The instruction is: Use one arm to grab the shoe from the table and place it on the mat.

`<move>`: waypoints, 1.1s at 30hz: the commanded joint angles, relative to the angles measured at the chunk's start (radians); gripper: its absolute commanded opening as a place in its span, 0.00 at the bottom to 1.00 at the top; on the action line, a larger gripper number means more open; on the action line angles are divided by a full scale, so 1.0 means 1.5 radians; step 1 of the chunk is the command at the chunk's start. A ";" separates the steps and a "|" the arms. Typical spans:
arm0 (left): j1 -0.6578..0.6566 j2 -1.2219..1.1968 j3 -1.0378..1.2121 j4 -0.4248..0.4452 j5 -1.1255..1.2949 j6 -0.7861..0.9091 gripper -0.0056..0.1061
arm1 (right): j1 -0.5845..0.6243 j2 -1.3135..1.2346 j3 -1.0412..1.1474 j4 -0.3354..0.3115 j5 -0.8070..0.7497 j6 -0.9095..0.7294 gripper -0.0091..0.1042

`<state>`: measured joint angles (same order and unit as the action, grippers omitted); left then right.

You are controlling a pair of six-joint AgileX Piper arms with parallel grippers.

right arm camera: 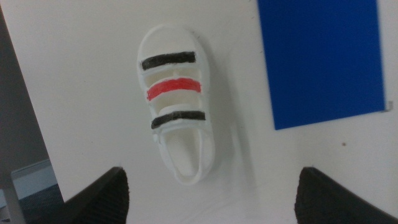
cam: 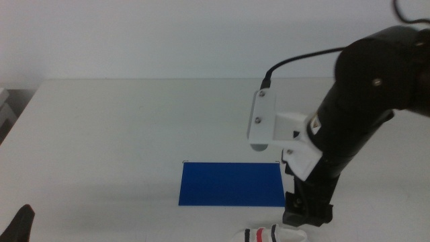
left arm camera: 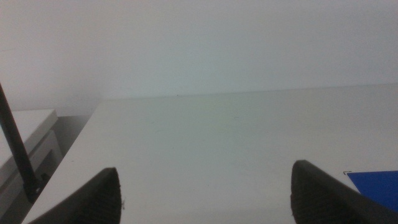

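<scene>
One small white sandal [right arm camera: 176, 106] lies on the counter [cam: 121, 128] just beside the blue mat's [cam: 231, 183] near edge. The left end effector [left arm camera: 205, 193] waits raised at the left, jaws wide. The right end effector [right arm camera: 211, 199] hovers over the sandal, jaws wide and empty. It looks light, stiff-soled and slightly slick; gripping across the strapped midsection seems safest. Its long axis runs roughly parallel to that mat edge.
</scene>
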<state>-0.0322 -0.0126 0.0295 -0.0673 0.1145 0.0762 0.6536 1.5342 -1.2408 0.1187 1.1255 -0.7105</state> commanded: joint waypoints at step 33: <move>-0.003 -0.008 0.005 -0.006 -0.055 -0.003 0.89 | 0.022 0.102 0.072 -0.006 -0.126 -0.167 0.89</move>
<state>-0.0322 -0.0126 0.0295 -0.0673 0.1144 0.0762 0.6852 1.7185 -1.1131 0.1121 0.9559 -0.9489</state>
